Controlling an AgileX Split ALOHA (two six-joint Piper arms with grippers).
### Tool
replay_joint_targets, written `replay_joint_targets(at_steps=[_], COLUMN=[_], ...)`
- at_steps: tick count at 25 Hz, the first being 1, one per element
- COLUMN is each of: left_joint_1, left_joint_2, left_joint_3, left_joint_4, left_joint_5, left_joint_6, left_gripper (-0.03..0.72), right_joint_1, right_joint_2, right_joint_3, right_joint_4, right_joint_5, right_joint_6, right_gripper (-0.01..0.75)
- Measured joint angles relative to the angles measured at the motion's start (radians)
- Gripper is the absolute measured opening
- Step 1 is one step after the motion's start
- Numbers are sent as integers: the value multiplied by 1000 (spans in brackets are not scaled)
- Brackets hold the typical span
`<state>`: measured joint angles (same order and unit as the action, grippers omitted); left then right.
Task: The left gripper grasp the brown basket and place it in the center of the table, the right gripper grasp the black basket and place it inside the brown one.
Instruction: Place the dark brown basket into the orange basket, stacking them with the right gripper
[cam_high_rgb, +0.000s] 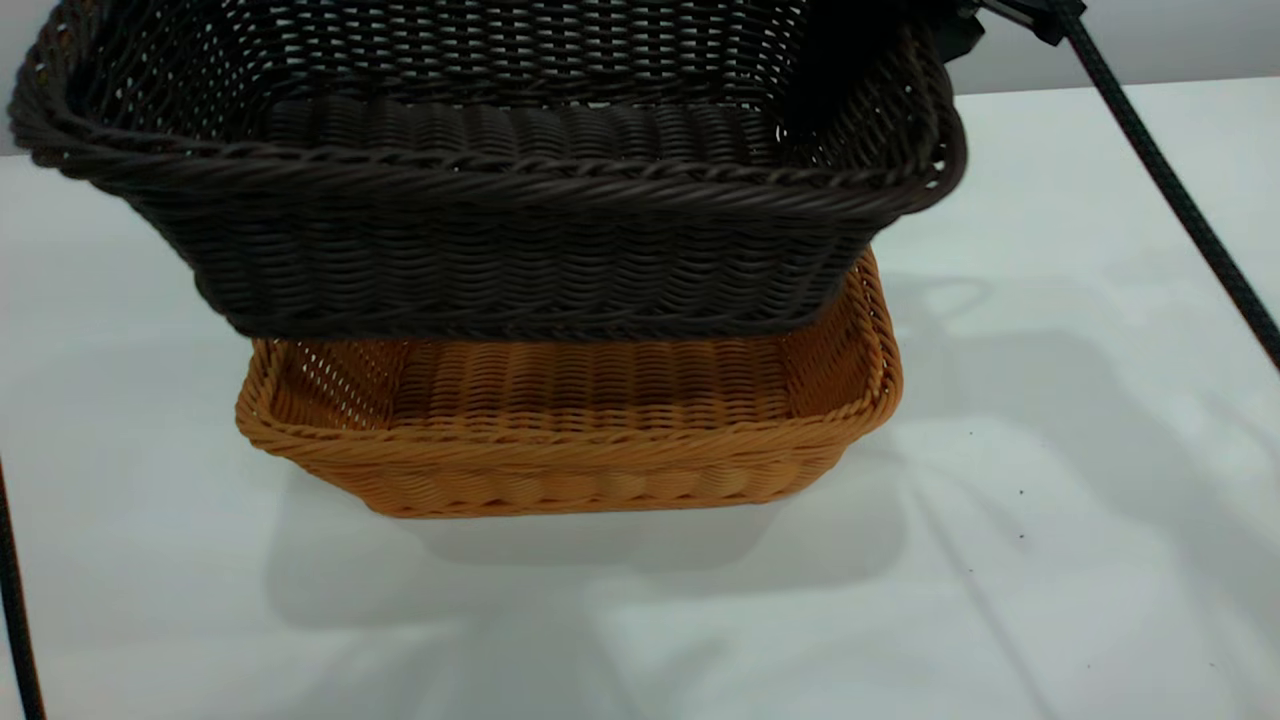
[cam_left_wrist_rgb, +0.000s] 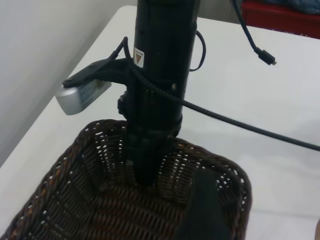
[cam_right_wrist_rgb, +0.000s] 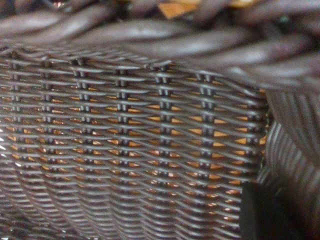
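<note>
The brown basket (cam_high_rgb: 560, 450) stands on the white table (cam_high_rgb: 1050, 400), near its middle. The black basket (cam_high_rgb: 520, 260) hangs just above it, tilted, its lower edge over the brown basket's far half. My right gripper (cam_high_rgb: 935, 40) is shut on the black basket's right end wall; the left wrist view shows it (cam_left_wrist_rgb: 145, 175) reaching down into the basket (cam_left_wrist_rgb: 100, 200). In the right wrist view the dark weave (cam_right_wrist_rgb: 125, 125) fills the frame beside one fingertip (cam_right_wrist_rgb: 260, 215), with orange showing through the gaps. My left gripper (cam_left_wrist_rgb: 257, 220) is open and empty beside the black basket.
A braided cable (cam_high_rgb: 1170, 190) slants down the right side of the exterior view, and another runs along the left edge (cam_high_rgb: 12, 610). In the left wrist view a loose cable with a plug (cam_left_wrist_rgb: 265, 55) hangs over the table and a red object (cam_left_wrist_rgb: 280, 17) lies beyond it.
</note>
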<state>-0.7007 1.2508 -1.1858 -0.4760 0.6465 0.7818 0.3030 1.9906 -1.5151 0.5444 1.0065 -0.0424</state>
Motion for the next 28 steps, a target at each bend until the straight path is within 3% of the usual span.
replay_joint_targets(at_steps=[28], left_joint_1=[0], left_joint_2=[0], left_joint_3=[0], left_joint_4=[-17], left_joint_5=[8], left_joint_6=[-2], left_gripper=[500], right_joint_1=[0], right_joint_2=[123], right_joint_3=[1], right_joint_4=[-1], right_joint_5=[-80], right_joint_6=[9], right_gripper=[120])
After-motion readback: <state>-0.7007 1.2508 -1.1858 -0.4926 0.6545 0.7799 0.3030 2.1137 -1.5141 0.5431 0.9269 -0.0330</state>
